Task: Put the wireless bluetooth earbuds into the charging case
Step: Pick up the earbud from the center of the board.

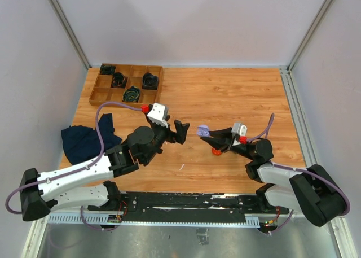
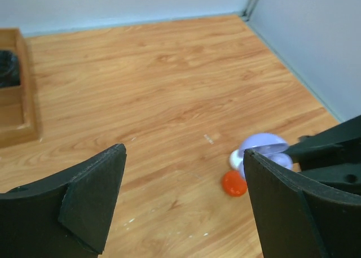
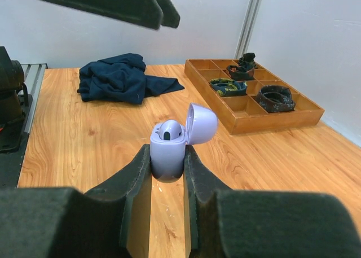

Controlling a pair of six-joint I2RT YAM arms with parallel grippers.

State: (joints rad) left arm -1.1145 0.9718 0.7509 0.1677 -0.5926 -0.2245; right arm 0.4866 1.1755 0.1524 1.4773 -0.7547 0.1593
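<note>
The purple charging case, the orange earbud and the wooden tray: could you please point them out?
purple charging case (image 3: 167, 158), right wrist view, its lower body.
orange earbud (image 2: 233, 183), left wrist view, its centre.
wooden tray (image 1: 102, 94), top external view, a bare compartment floor.

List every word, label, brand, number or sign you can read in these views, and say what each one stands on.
No readable text in any view.
The purple charging case shows no logo or lettering on its visible faces.
The wooden tray has no labels, and the dark blue cloth shows no tag.
The small orange bud is blurred but looks plain.
Any marking on the arms' white links is too small to make out.
</note>
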